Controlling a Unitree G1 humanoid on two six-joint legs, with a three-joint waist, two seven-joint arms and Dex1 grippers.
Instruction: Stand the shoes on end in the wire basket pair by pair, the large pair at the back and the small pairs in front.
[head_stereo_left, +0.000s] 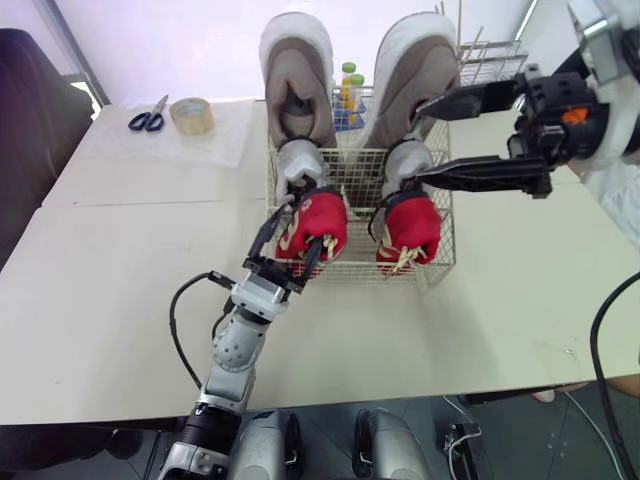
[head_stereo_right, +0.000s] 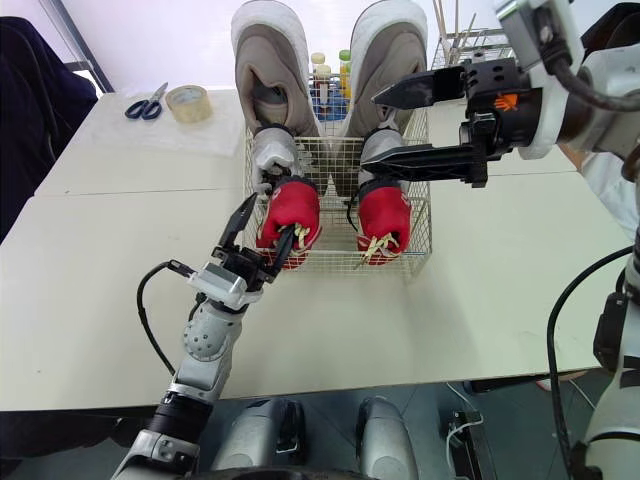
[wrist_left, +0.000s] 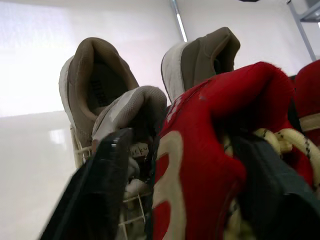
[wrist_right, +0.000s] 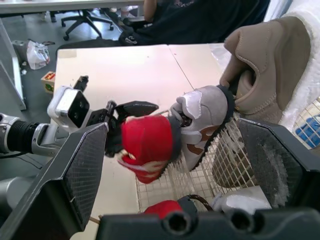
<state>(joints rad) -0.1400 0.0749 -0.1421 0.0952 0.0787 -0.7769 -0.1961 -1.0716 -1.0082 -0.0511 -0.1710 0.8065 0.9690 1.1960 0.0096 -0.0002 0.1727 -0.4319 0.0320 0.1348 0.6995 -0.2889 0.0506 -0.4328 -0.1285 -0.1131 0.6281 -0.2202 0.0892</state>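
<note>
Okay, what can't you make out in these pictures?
Lower ends of the beige shoes: head views, hidden behind the grey shoes and red shoes.
The bottles: head views, mostly behind the beige shoes; labels too small.
Floor of the wire basket: covered by shoes.

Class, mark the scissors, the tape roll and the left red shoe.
scissors (head_stereo_left: 149, 120), left eye view, blue handles.
tape roll (head_stereo_left: 191, 127), left eye view, front wall.
left red shoe (head_stereo_left: 320, 220), left eye view, red upper.
</note>
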